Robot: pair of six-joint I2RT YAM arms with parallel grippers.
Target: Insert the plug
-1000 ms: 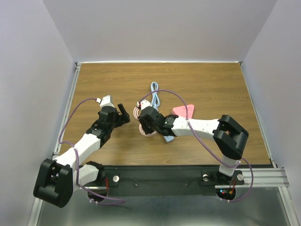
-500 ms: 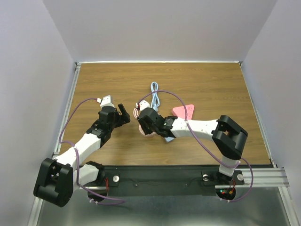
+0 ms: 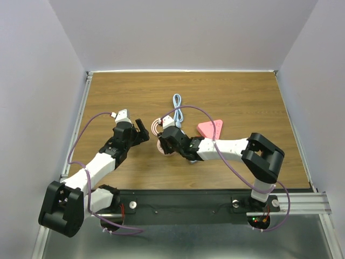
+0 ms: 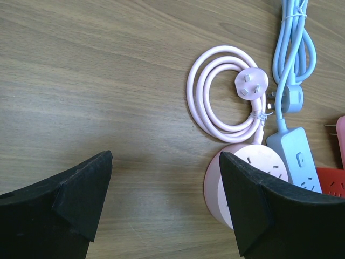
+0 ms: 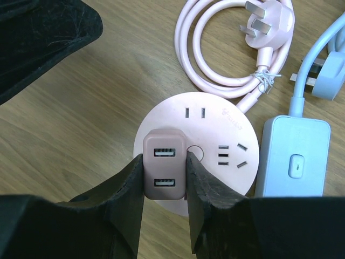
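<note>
Left wrist view: where is the plug [image 4: 331, 181]?
At the frame's right edge, just beside the blue power strip [image 4: 294, 156]. Only a corner shows, but its two prongs point left, so its axis can be told.
Room to move?
Left pincer [image 4: 166, 178] is spread above the tabletop [image 4: 81, 81], with only wood between its fingers. Right pincer [image 5: 165, 186] is clamped on a pink USB adapter [image 5: 164, 162] atop the round hub [image 5: 215, 129].

Bright, even overhead light casts soft shadows on the table [image 3: 242, 97]; all views look sharp.

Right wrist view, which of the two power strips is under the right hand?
The round pink one: the right hand grips a two-port USB cube over it. The rectangular light blue strip lies beside it.
</note>
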